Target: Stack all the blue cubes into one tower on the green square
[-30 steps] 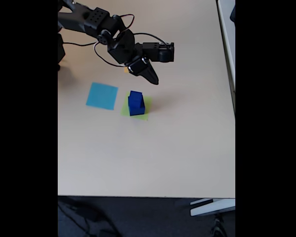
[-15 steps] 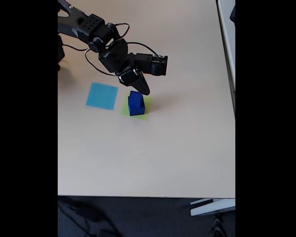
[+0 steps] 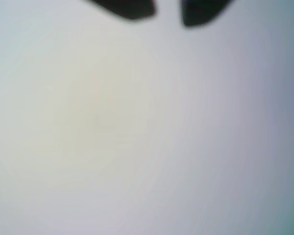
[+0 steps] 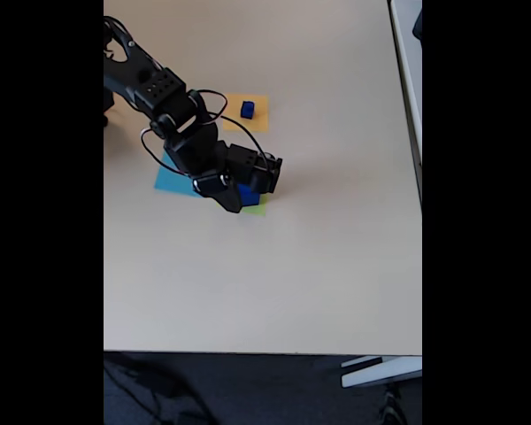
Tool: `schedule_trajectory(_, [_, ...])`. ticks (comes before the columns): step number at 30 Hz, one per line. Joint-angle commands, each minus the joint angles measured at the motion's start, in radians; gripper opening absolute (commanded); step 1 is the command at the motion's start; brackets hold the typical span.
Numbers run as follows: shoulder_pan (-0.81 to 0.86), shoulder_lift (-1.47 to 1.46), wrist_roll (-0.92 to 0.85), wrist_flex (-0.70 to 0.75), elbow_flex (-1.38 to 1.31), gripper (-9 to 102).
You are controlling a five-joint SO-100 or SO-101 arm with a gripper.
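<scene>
In the fixed view a small blue cube (image 4: 247, 109) sits on an orange square (image 4: 258, 115) at the back. A stack of blue cubes (image 4: 250, 194) stands on the green square (image 4: 257, 209), mostly hidden behind the arm. My gripper (image 4: 232, 204) hangs low at the stack's left front, its tip pointing down at the table. In the wrist view two dark fingertips (image 3: 132, 7) show at the top edge, with a gap and nothing between them, but the gripper (image 3: 167, 12) is shut over blurred bare table.
A light-blue paper square (image 4: 168, 181) lies left of the green one, partly under the arm. The arm's base (image 4: 115, 62) is at the back left. The table's front edge (image 4: 262, 352) and right edge are far from the stack.
The arm has swung down and towards the front, from above and behind the stack to low beside it. This uncovered the orange square with its small cube. The stack has not moved.
</scene>
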Motion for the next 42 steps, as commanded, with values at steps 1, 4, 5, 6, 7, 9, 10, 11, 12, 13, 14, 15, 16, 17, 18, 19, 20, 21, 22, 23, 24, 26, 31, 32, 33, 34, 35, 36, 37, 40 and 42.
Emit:
schedule_trajectory(1, [0.005, 0.002, -0.006, -0.025, -0.075, 0])
schedule_trajectory(4, [0.000, -0.017, -0.008, -0.028, -0.075, 0])
schedule_trajectory(5, [-0.002, -0.025, -0.006, -0.031, -0.075, 0])
schedule_trajectory(6, [-0.003, -0.031, -0.006, -0.037, -0.075, 0])
schedule_trajectory(7, [-0.005, -0.037, -0.009, -0.041, -0.075, 0])
schedule_trajectory(9, [-0.008, -0.043, -0.009, -0.044, -0.074, 0])
schedule_trajectory(10, [-0.009, -0.049, -0.011, -0.049, -0.074, 0])
schedule_trajectory(11, [-0.009, -0.052, -0.012, -0.051, -0.074, 0])
schedule_trajectory(12, [-0.009, -0.058, -0.012, -0.054, -0.074, 0])
schedule_trajectory(13, [-0.009, -0.063, -0.012, -0.058, -0.074, 0])
schedule_trajectory(14, [-0.011, -0.069, -0.014, -0.063, -0.074, 0])
schedule_trajectory(15, [-0.011, -0.072, -0.015, -0.066, -0.074, 0])
schedule_trajectory(16, [-0.011, -0.077, -0.015, -0.069, -0.074, 0])
schedule_trajectory(17, [-0.011, -0.083, -0.015, -0.072, -0.074, 0])
schedule_trajectory(18, [-0.011, -0.086, -0.015, -0.075, -0.074, 0])
schedule_trajectory(19, [-0.011, -0.089, -0.015, -0.078, -0.074, 0])
schedule_trajectory(20, [-0.011, -0.091, -0.017, -0.078, -0.074, 0])
schedule_trajectory(21, [-0.011, -0.092, -0.018, -0.080, -0.074, 0])
schedule_trajectory(22, [-0.011, -0.094, -0.020, -0.080, -0.074, 0])
schedule_trajectory(23, [-0.011, -0.097, -0.021, -0.080, -0.074, 0])
schedule_trajectory(24, [-0.011, -0.101, -0.021, -0.080, -0.074, 0])
schedule_trajectory(26, [-0.011, -0.104, -0.021, -0.081, -0.074, 0])
schedule_trajectory(31, [-0.014, -0.110, -0.018, -0.083, -0.077, 0])
schedule_trajectory(32, [-0.015, -0.110, -0.018, -0.083, -0.077, 0])
schedule_trajectory(33, [-0.015, -0.110, -0.015, -0.083, -0.077, 0])
schedule_trajectory(34, [-0.017, -0.110, -0.015, -0.083, -0.077, 0])
schedule_trajectory(35, [-0.020, -0.110, -0.015, -0.083, -0.077, 0])
schedule_trajectory(36, [-0.021, -0.110, -0.014, -0.083, -0.078, 0])
schedule_trajectory(37, [-0.023, -0.109, -0.014, -0.083, -0.078, 0])
schedule_trajectory(40, [-0.026, -0.109, -0.012, -0.083, -0.078, 0])
schedule_trajectory(42, [-0.029, -0.107, -0.011, -0.083, -0.078, 0])
